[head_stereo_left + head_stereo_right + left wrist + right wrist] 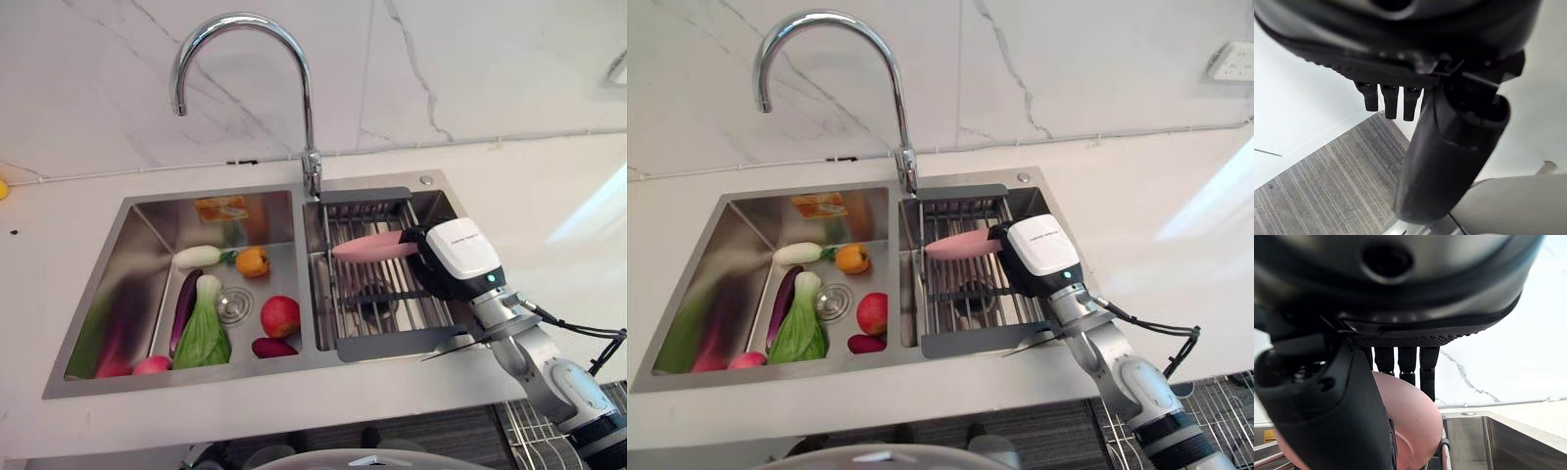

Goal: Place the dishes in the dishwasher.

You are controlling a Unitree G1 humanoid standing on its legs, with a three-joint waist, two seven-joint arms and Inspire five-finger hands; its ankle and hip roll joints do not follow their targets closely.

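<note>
1. The right hand [438, 257] is over the right side of the sink [118, 372], above the drying rack [377, 343] that sits in that side
2. Its fingers [1406, 363] and thumb are curled round a pink plate [372, 246], so the hand is gripping the plate
3. The pink plate sticks out from the hand toward the middle of the sink, held nearly upright, edge-on from above
4. The plate is down in the rack; it is resting on the bars
5. Just under the hand, the rack has metal bars and a dark frame
6. The tap [245, 59] stands past the plate, behind the wall between the two sink halves
7. Far from the hand, on the other side of the plate, the left half of the sink holds play food: a red apple [280, 315], an orange pepper [252, 261], a green leafy cabbage [204, 331], a purple eggplant [184, 305] and a white radish [199, 257]
8. The left hand [1396, 103] hangs over a grey striped floor [1322, 186], fingers relaxed and holding nothing
</note>
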